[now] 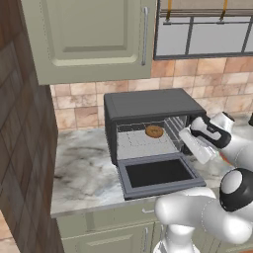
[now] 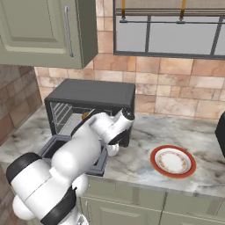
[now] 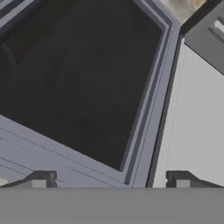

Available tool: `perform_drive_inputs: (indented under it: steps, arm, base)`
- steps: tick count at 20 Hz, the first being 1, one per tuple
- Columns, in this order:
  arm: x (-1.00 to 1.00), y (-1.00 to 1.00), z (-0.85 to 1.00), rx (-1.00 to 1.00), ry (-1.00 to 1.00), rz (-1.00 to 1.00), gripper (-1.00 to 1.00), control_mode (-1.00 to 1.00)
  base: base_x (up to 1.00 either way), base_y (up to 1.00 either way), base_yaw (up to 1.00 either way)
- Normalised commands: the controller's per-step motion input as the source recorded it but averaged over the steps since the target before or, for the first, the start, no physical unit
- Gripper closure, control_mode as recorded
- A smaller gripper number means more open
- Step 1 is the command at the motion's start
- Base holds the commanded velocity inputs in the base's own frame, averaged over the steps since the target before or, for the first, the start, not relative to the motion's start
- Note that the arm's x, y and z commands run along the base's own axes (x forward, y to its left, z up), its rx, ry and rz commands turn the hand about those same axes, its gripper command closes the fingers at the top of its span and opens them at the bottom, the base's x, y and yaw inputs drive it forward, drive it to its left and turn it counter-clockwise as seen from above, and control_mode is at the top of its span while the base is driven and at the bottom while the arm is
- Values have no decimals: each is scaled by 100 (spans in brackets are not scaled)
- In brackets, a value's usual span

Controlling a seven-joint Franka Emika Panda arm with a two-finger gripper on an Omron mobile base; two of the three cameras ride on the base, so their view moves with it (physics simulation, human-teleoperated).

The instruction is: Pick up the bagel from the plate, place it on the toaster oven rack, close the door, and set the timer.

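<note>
The golden-brown bagel (image 1: 154, 131) lies on the light-grey toaster oven rack (image 1: 134, 144) inside the black toaster oven (image 1: 148, 105). The door (image 1: 158, 173) hangs open and flat in front of it. My gripper (image 3: 111, 181) is open and empty. It hovers over the right part of the door, looking down on its dark glass pane (image 3: 78, 78) and grey frame. In the left base view the hand (image 1: 195, 144) sits by the right edge of the oven's mouth. The plate (image 2: 153, 161), white with a red-orange rim, stands bare on the counter to the right of the oven.
A pale green wall cabinet (image 1: 89, 39) hangs above the oven, and a brown brick wall (image 1: 20, 148) closes the left side. The marble counter (image 1: 84, 173) ends just in front of the door. A dark object (image 2: 221, 132) stands at the far right.
</note>
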Motion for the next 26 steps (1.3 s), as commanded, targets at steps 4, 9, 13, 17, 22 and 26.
perform_drive_inputs:
  steps: [4,9,13,17,22,26]
  arm:
    - [0,-32,39,10,14,0,-100,-100]
    - [-18,-54,28,11,4,4,-100,-100]
    - [-57,-59,0,3,-7,4,-100,-100]
    - [-51,-40,0,0,-5,7,-100,-100]
    - [-7,-1,-18,4,-11,11,-100,-100]
    - [-14,0,-61,7,-4,1,-100,-100]
  base:
    - [0,0,0]
    - [0,0,0]
    - [0,0,0]
    - [0,0,0]
    - [0,0,0]
    - [0,0,0]
